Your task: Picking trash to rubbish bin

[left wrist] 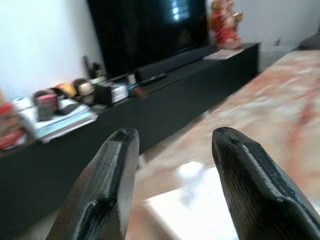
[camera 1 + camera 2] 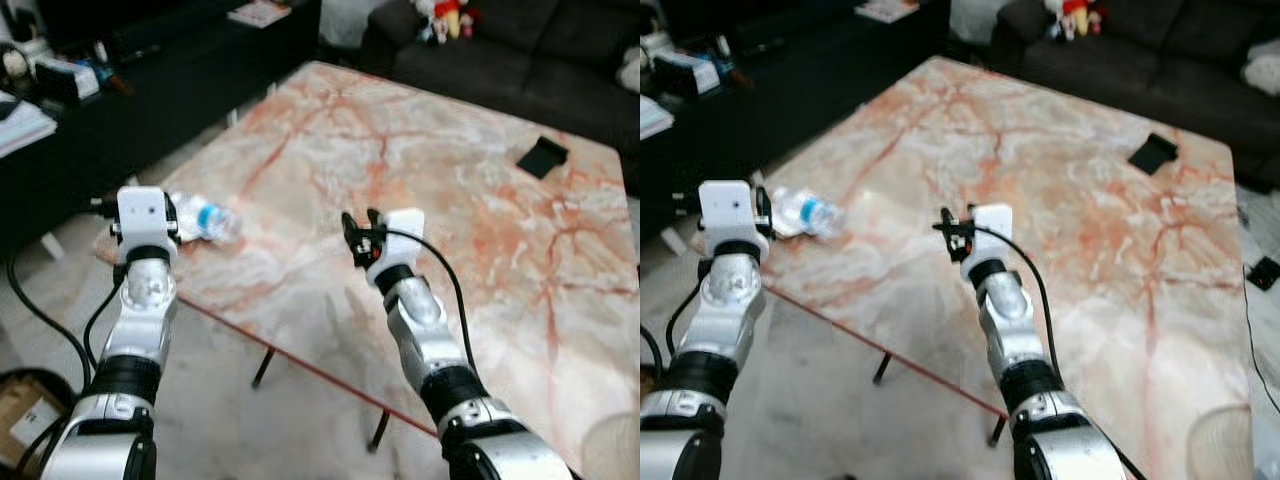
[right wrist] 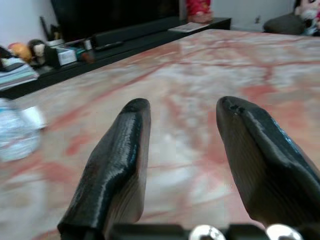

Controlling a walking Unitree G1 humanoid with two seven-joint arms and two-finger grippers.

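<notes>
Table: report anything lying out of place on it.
A clear plastic bottle with a blue label lies on its side at the table's left corner, just ahead of the left gripper, whose fingers are open. A small black object sits flat near the far right edge; what it is cannot be told.

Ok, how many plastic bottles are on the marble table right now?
1. A clear plastic bottle with a blue label lies on its side at the pink-veined marble table's left corner, just beyond the left gripper. Others may be hidden behind the arms.
</notes>
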